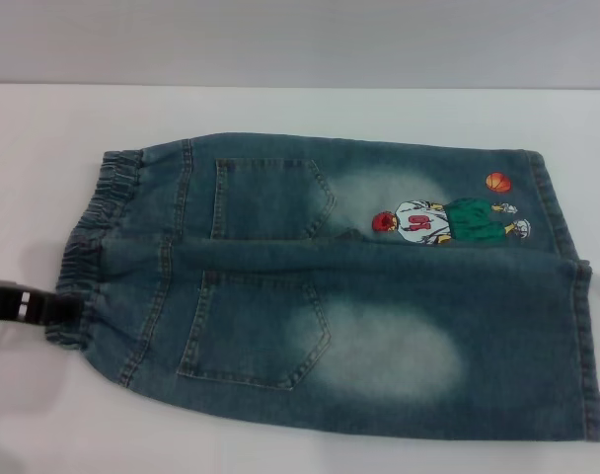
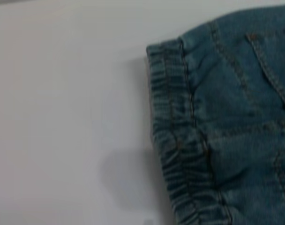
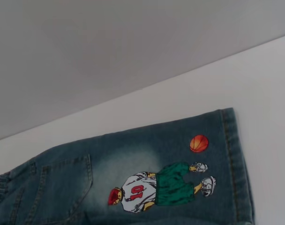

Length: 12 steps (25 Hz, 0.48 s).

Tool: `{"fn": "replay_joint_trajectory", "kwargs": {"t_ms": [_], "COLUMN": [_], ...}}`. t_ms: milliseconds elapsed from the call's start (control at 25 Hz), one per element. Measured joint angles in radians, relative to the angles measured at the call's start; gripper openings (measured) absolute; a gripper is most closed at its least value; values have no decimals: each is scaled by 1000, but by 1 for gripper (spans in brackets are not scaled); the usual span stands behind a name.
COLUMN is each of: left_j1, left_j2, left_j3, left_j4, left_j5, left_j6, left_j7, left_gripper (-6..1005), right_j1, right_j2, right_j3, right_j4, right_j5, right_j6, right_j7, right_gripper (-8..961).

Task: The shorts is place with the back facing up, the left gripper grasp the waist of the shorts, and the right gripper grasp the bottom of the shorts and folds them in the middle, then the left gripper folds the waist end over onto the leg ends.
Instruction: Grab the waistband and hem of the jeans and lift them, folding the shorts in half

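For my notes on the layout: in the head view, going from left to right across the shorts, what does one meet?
left gripper at the picture's left edge → elastic waistband of the shorts → two patch pockets → cartoon basketball-player print → leg hems. The right gripper does not show.

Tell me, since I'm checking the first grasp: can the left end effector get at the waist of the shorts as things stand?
Probably yes. In the head view the left end effector sits at the near corner of the elastic waist of the shorts, which lie flat on the white table with nothing between them.
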Motion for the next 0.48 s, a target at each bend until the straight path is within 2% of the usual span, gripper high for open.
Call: {"fn": "replay_joint_trajectory", "kwargs": {"t_ms": [120, 480], "left_j1": [-15, -59], "left_j2": [0, 0], "left_j3": [-8, 5], "left_j4": [11, 96], "left_j5": [12, 8], "left_j6": [-63, -67], "left_j7": [-2, -10], "left_gripper": [794, 792], "right_j1": [2, 25], "right_j2": [1, 1], "right_j3": [-2, -7], "right_j4": [0, 0], "right_j5": [4, 7], "right_j6": [-3, -7], "right_j7": [-2, -14], "right_gripper": [708, 707]}}
